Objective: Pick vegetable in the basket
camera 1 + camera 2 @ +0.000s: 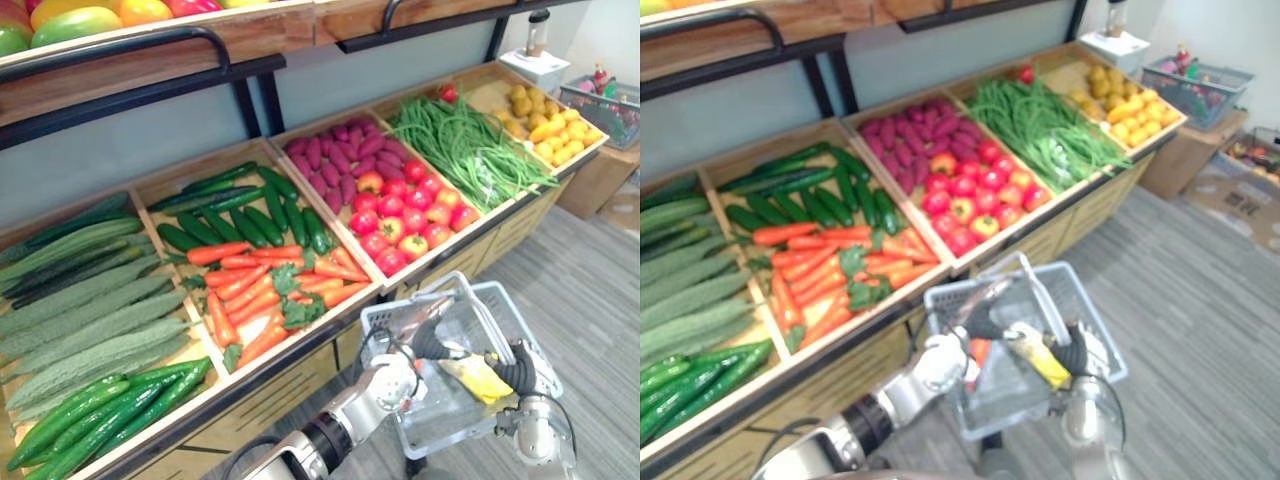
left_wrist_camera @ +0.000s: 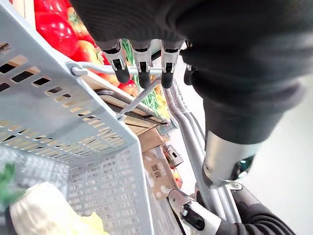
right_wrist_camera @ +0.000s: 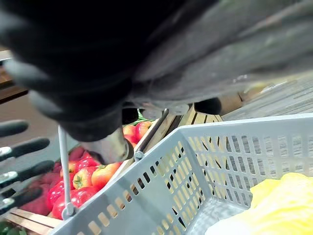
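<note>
gripped the wire handle [image 2: 93, 68] of the grey basket [image 3: 161, 181] in the curled right hand and hung the left hand, fingers straight and apart, close by a yellow vegetable [image 1: 480, 381] lying inside that basket.

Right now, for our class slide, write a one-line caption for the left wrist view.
Left hand open by the wire handle of the grey basket, red tomatoes beyond.
</note>
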Robot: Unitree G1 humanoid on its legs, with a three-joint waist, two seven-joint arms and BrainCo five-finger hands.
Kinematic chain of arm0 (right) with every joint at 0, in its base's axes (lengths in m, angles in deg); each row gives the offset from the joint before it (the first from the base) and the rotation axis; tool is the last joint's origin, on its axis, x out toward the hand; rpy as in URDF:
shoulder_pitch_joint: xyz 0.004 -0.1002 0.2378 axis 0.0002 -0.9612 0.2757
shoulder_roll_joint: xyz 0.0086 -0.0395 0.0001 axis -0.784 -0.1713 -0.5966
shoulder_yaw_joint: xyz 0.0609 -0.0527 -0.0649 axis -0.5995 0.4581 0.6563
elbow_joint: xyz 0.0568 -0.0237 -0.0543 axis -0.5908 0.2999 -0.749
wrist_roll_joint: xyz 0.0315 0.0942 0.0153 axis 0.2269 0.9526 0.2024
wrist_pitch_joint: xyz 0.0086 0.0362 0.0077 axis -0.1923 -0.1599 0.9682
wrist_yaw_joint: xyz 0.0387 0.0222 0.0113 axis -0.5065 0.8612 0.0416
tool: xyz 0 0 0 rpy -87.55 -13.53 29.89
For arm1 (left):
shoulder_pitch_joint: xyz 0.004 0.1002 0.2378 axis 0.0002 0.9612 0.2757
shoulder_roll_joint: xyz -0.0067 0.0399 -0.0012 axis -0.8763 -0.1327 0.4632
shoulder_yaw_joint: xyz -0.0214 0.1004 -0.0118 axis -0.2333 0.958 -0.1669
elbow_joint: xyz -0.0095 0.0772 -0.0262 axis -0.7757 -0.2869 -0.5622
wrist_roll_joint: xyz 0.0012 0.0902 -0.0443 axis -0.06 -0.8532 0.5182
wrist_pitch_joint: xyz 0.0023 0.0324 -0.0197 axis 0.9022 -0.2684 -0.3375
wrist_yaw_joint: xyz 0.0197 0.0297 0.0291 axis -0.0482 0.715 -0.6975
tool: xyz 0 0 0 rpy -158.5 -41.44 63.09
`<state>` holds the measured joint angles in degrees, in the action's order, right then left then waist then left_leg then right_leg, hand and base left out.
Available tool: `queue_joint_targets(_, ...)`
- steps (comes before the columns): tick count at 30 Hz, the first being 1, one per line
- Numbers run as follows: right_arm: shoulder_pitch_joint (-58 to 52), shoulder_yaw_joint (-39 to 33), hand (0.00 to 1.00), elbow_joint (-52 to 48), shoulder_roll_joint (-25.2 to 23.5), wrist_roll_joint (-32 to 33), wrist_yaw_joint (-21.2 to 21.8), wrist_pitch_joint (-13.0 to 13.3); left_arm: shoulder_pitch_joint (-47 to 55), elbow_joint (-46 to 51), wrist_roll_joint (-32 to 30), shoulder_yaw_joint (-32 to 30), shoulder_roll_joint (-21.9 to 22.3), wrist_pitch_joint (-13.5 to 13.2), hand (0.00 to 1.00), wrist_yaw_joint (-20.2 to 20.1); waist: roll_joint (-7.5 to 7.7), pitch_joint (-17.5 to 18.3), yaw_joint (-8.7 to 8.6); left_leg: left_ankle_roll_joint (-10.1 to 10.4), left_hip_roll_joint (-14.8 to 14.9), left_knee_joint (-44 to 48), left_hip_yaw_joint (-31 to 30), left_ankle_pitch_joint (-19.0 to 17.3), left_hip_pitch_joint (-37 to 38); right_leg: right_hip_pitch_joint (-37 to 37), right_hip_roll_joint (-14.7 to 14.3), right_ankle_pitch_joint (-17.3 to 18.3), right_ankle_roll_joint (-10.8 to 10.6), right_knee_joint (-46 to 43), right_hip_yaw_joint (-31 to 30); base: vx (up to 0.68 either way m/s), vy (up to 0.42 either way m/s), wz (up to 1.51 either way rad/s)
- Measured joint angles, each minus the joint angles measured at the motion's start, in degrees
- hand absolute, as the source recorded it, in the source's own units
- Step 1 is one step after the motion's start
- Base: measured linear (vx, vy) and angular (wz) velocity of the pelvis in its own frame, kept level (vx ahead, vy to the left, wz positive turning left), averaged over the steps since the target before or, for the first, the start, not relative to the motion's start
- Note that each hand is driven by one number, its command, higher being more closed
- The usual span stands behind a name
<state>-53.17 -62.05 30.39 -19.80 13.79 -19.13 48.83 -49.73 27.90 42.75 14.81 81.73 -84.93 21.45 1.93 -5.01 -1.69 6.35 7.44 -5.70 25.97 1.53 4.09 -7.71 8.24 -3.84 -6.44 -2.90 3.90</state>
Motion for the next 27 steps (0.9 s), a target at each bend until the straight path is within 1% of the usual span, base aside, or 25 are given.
queue_joint_targets(4,0.0,0.0,1.0,0.0,0.0,0.0,-0.1,0.0,-0.1,0.0,-0.1,0.4,0.0,0.0,0.0,0.0,0.14,0.0,0.0,0.0,0.0,0.0,-0.1,0.0,0.0,0.0,0.0,0.0,0.0,0.0,-0.1,0.0,0.0,0.0)
queue_joint_targets(11,0.0,-0.1,1.0,0.0,0.0,0.0,-0.1,0.0,-0.1,0.1,-2.2,0.4,0.0,0.0,0.0,0.0,0.23,0.0,-0.02,0.0,0.0,0.0,-0.7,0.0,0.0,0.3,0.1,0.0,0.0,0.1,0.2,0.0,0.0,0.02)
queue_joint_targets(14,-0.1,-1.2,1.0,0.1,-0.6,0.0,-0.1,0.0,0.6,4.8,-1.9,0.2,-0.8,-0.1,0.0,-0.2,0.22,0.0,0.02,-0.1,0.0,0.0,-1.5,0.0,0.1,0.9,0.1,0.0,0.0,0.2,0.8,0.01,-0.004,0.11)
queue_joint_targets(16,-0.3,-2.6,1.0,0.1,-1.4,0.0,-0.1,0.0,2.7,13.4,-0.2,-0.9,-2.3,-1.1,0.0,-0.6,0.21,0.0,0.13,0.0,0.0,0.0,-1.8,0.0,0.1,1.3,0.2,0.0,0.0,0.3,1.2,0.01,-0.008,0.1)
queue_joint_targets(17,-0.3,-3.6,1.0,0.1,-1.7,0.0,-0.1,0.0,4.3,18.2,3.0,-2.6,-3.0,-2.4,0.0,-1.2,0.15,0.1,0.12,0.0,-0.1,0.0,-1.8,0.0,0.0,1.4,0.3,0.1,-0.1,0.3,1.7,0.01,-0.007,0.11)
queue_joint_targets(18,-0.5,-4.1,1.0,0.1,-1.7,0.0,-0.1,0.0,5.2,20.4,5.1,-3.6,-3.2,-3.0,0.0,-1.4,0.13,0.1,0.14,0.1,-0.1,0.0,-1.9,-0.1,0.0,1.5,0.3,0.1,-0.1,0.3,1.9,0.01,-0.006,0.12)
queue_joint_targets(20,-1.5,-5.7,1.0,0.1,-1.9,0.0,-0.1,-0.1,9.7,28.3,11.8,-8.4,-4.9,-4.5,0.0,-1.9,-0.1,0.4,0.22,0.2,-0.1,0.0,-2.7,-0.2,0.0,2.3,0.4,0.2,-0.2,0.6,2.6,0.01,-0.007,0.14)
queue_joint_targets(21,-1.7,-6.1,1.0,0.1,-2.0,0.0,0.0,-0.1,11.0,29.9,13.8,-9.6,-5.5,-4.7,0.0,-2.2,-0.17,0.6,0.22,0.3,-0.1,0.0,-2.9,-0.2,0.0,2.4,0.5,0.2,-0.2,0.7,2.7,0.02,-0.01,0.15)
queue_joint_targets(22,-2.2,-6.9,1.0,0.1,-2.2,0.0,0.0,-0.1,13.7,32.6,17.1,-11.9,-6.5,-5.2,0.0,-2.7,-0.37,0.7,0.24,0.3,-0.1,0.0,-3.1,-0.2,0.0,2.7,0.5,0.3,-0.3,0.8,3.1,0.02,-0.007,0.12)
queue_joint_targets(23,-2.6,-7.1,1.0,0.1,-2.2,0.0,0.0,-0.1,15.1,33.7,18.6,-13.1,-7.0,-5.5,0.0,-2.9,-0.48,0.8,0.24,0.3,-0.1,0.0,-3.2,-0.2,0.1,2.9,0.6,0.3,-0.3,0.9,3.3,0.02,-0.009,0.12)
queue_joint_targets(24,-3.2,-7.6,1.0,0.1,-2.3,0.0,0.0,-0.1,18.4,35.6,21.0,-15.6,-7.9,-5.7,0.0,-3.3,-0.68,1.2,0.38,0.3,-0.1,0.0,-3.3,-0.2,0.1,3.0,0.6,0.5,-0.3,0.9,3.5,0.02,-0.007,0.08)
queue_joint_targets(25,-3.7,-8.1,1.0,0.1,-2.3,0.0,0.0,-0.1,21.7,37.3,21.8,-17.9,-8.4,-5.7,0.0,-3.3,-0.88,1.5,0.52,0.3,-0.1,0.0,-3.3,-0.2,0.1,3.0,0.6,0.5,-0.3,0.9,3.5,0.02,-0.008,0.05)
queue_joint_targets(27,-4.2,-8.4,1.0,0.3,-2.5,0.0,0.1,-0.1,26.1,39.3,21.9,-20.5,-9.0,-5.7,0.0,-3.5,-1.12,1.9,0.76,0.3,-0.1,0.0,-3.4,-0.3,0.1,3.1,0.7,0.5,-0.3,0.9,3.6,0.01,-0.003,0.02)
